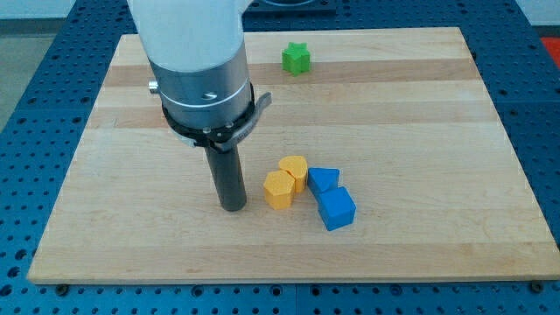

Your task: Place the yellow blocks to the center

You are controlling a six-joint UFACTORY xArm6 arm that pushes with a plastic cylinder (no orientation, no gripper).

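Observation:
Two yellow blocks sit touching near the board's middle, slightly toward the view's bottom: a yellow hexagonal block (278,189) and, just up and right of it, a yellow rounded block (294,170). My tip (233,207) rests on the board a short way to the view's left of the hexagonal block, apart from it. The dark rod rises from the tip into the grey and white arm body.
A blue block (322,179) touches the yellow rounded block on its right, and a blue cube (336,209) lies just below it. A green star-shaped block (296,58) sits near the view's top edge of the wooden board (437,131).

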